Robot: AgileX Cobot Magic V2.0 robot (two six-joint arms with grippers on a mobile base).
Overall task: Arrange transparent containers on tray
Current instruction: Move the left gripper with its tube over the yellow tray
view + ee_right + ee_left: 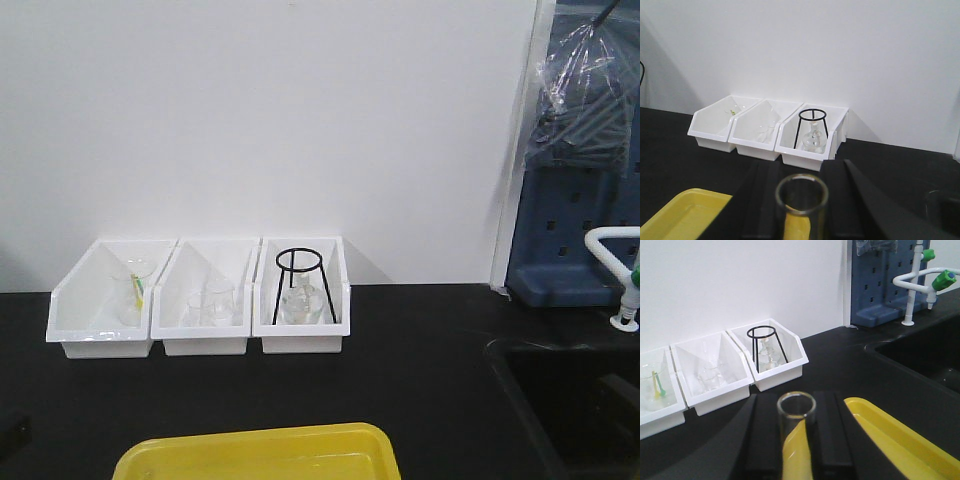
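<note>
The left gripper and right gripper, both empty, on either side of yellow tray [260, 452]

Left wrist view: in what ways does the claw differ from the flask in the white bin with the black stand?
The claw is dark and has two fingers; the flask has a narrow neck over a wider body. The claw holds nothing; the flask stands in a white bin, under the ring of a black wire stand. Only the flask is clear and upright.
</note>
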